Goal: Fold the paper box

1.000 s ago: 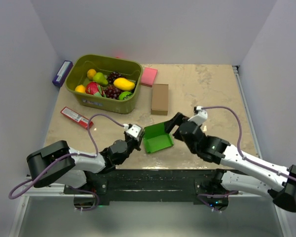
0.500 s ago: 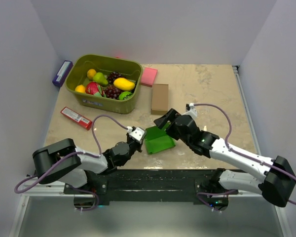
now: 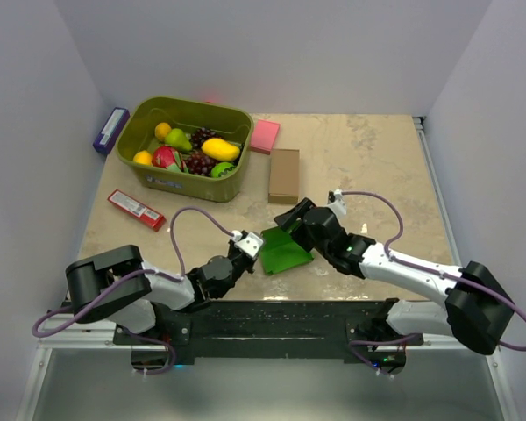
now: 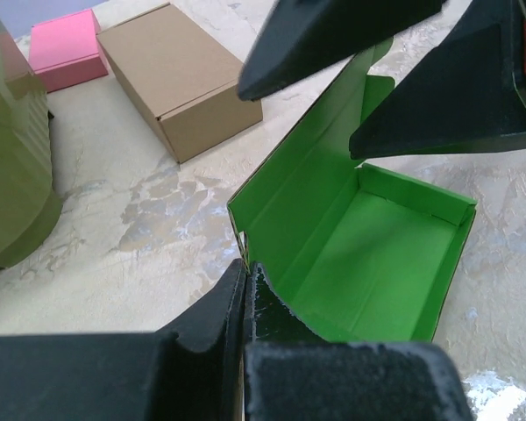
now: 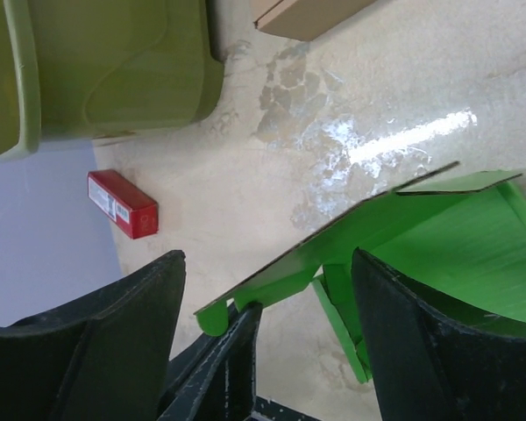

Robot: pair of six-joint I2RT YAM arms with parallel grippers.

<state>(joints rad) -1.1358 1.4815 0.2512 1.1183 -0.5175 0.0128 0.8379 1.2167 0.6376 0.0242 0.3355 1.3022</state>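
Observation:
The paper box [image 3: 282, 252] is bright green card, folded into an open tray with its lid flap leaning over it, near the table's front edge. In the left wrist view the tray's inside [image 4: 368, 254] shows, with the lid flap standing at its far side. My left gripper [image 3: 248, 246] is shut on the lid flap's left edge. My right gripper [image 3: 289, 220] is open and straddles the lid flap [image 5: 351, 237] from above, the flap's edge lying between its fingers [image 5: 403, 333].
An olive basket [image 3: 140, 167] of fruit stands at the back left, with a purple box [image 3: 110, 130] beside it. A pink pad [image 3: 265, 136] and a brown cardboard box [image 3: 284, 175] lie behind the green box. A red packet [image 3: 136, 209] lies at the left.
My right gripper has moved left over the green box and the lid flap still stands open. My left gripper has shifted slightly right, still holding the lid flap.

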